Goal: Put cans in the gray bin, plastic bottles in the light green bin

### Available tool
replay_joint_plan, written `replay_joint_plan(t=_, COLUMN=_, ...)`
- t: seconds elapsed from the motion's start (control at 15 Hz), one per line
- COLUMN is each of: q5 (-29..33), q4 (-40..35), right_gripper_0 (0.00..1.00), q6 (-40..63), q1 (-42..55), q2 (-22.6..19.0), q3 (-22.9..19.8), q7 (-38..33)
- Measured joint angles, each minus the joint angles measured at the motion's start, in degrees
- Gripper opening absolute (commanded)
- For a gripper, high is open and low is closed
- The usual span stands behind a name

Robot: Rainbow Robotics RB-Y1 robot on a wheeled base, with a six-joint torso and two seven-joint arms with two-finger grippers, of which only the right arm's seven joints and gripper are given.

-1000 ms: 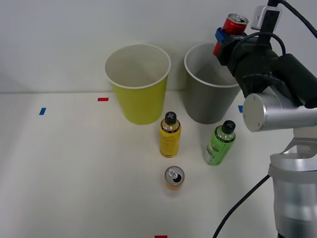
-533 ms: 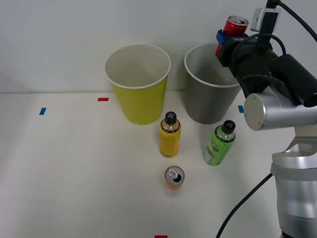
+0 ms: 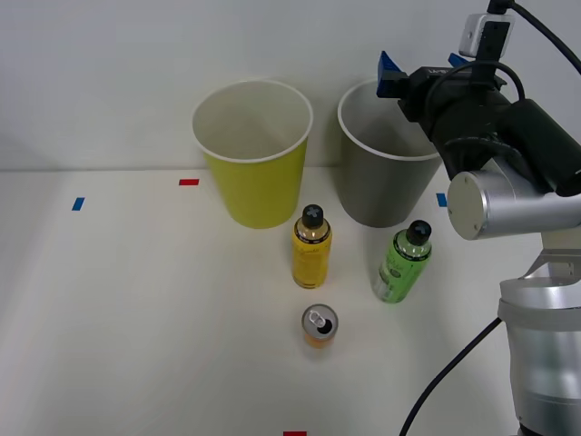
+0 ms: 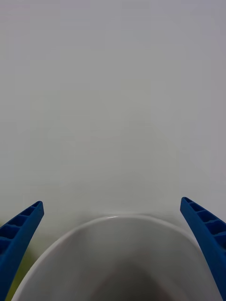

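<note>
Above the gray bin [image 3: 386, 154], the right gripper [image 3: 427, 68] hangs with fingers spread and empty. On the table stand the orange can [image 3: 320, 325], yellow bottle [image 3: 311, 245] and green bottle [image 3: 402, 262], near the light green bin [image 3: 254, 154]. The can likely is light, rigid and smooth: grasp mid-body, across its sides.

I can read no text, brand, number or sign from here. The labels on the slim yellow-labelled plastic bottle with a black cap [image 3: 311, 250] and the slim green-labelled plastic bottle with a black cap [image 3: 400, 265] are too small to make out.
</note>
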Motion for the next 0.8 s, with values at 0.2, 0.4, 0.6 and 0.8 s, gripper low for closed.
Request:
replay_joint_plan(t=0.2, q5=-0.14, q4=0.0, right_gripper_0=1.0, q6=-0.08, q1=0.0, q2=0.0, q3=0.01, q7=0.13)
replay_joint_plan(t=0.4, q5=-0.18, q4=0.0, right_gripper_0=1.0, q6=-0.25, q1=0.0, q2=-0.03, q3=0.01, q7=0.43)
replay_joint_plan(t=0.6, q5=-0.29, q4=0.0, right_gripper_0=1.0, q6=-0.36, q1=0.01, q2=0.0, q3=0.04, q7=0.48)
replay_joint_plan(t=0.8, q5=-0.46, q4=-0.94, right_gripper_0=1.0, q6=-1.96, q1=0.73, q2=-0.73, q3=0.24, q7=0.24)
